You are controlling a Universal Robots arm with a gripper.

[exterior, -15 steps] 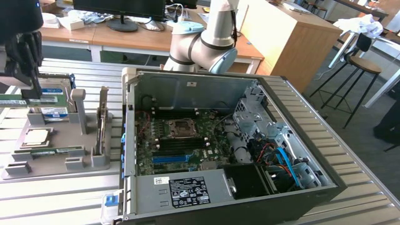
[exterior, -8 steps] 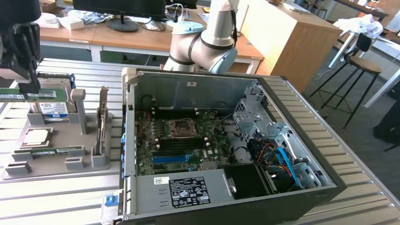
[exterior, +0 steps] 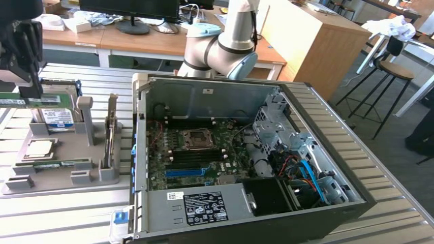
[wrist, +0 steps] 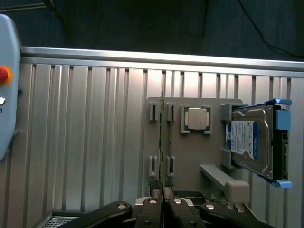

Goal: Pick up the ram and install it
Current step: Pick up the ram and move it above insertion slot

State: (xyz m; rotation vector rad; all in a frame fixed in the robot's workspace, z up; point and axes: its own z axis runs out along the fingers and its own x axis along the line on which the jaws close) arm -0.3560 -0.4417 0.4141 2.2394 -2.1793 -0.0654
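hand: (wrist: 164,203) closed, fingertips pinching the ram (wrist: 162,142) near its middle
ram: thin green stick, seen edge-on in the wrist view. Held up off the tray (exterior: 61,179), over the slot holders beside the processor (wrist: 196,118). Not in the PC case (exterior: 203,99).
cut off: in the exterior view the hand sits at the exterior view's left edge. Part of its body and the left end of the held stick run out of frame there, leaving a long green strip showing.
hard to make out: chips and label on the held stick, since only its edge faces the wrist camera. Memory slots on the motherboard (exterior: 203,155) are dark and packed close, count unclear. A thin upright board (exterior: 111,127) stands in holders at the tray edge nearest the case. Can't tell what it is.
hidden: tray slots directly under the held stick. Lower part of the case interior lies behind the power supply cover (exterior: 203,206).
count, sticks: one in the hand, and a second stick (exterior: 53,163), green, lying along the tray's near edge
count, other parts: one hard drive (exterior: 58,119) at the tray's far edge, one processor mid-tray
count, case: one, side open, mid-bench (exterior: 68,216)
count, arm: one (exterior: 224,48), base at the bench's far edge
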